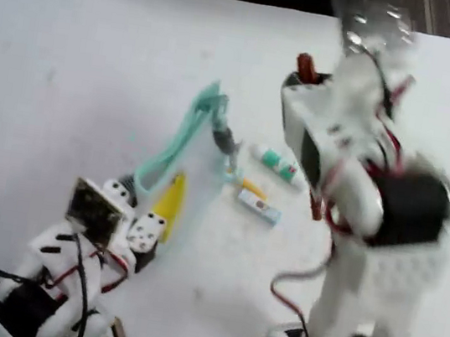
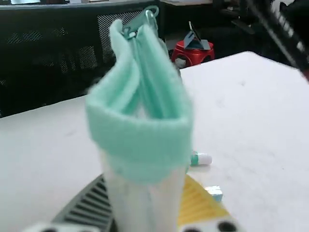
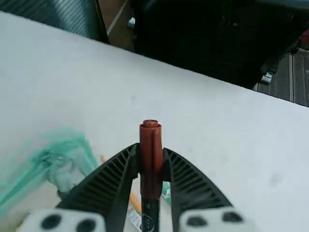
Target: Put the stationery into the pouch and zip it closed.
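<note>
The pouch (image 1: 187, 142) is clear with a teal zipper band and lies open toward the table's middle. My left gripper (image 1: 149, 197) is shut on its near end; in the left wrist view the pouch (image 2: 142, 125) rises between the black and yellow fingers (image 2: 198, 205). My right gripper (image 3: 150, 162) is shut on a red-brown pen (image 3: 150, 154), held in the air above the table beyond the pouch, with the pen (image 1: 305, 66) sticking out of the raised arm. A white and green tube (image 1: 277, 164), a small orange piece (image 1: 252, 188) and a small pale block (image 1: 259, 207) lie loose beside the pouch.
The white table (image 1: 71, 61) stretches bare to the left and far side. Its far edge meets dark chairs and a red stool (image 2: 193, 48). The right arm's body (image 1: 380, 209) rises tall over the table's right part.
</note>
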Controlling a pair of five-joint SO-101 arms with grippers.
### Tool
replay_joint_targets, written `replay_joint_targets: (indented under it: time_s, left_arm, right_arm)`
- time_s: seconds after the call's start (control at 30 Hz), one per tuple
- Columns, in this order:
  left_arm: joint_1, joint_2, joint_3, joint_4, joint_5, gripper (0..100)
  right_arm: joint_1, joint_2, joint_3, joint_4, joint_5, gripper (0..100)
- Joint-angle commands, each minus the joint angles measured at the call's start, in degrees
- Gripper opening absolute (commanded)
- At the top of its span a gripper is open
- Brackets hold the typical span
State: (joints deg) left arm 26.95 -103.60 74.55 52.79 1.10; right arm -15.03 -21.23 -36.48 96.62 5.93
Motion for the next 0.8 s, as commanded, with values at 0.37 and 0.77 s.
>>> replay_joint_targets:
  time_s: [0.37,0.77]
  left_arm:
    - [0.7,-0.9,0.4,2.3,-0.2,19]
    - [0.8,-0.9,0.8,2.5,0.0,20]
  right_arm:
    - [-9.3,-14.1,-2.4,-8.5,-2.6,1.6]
    - [-24.8,-13.8,4.6,-13.1,-2.8,1.9]
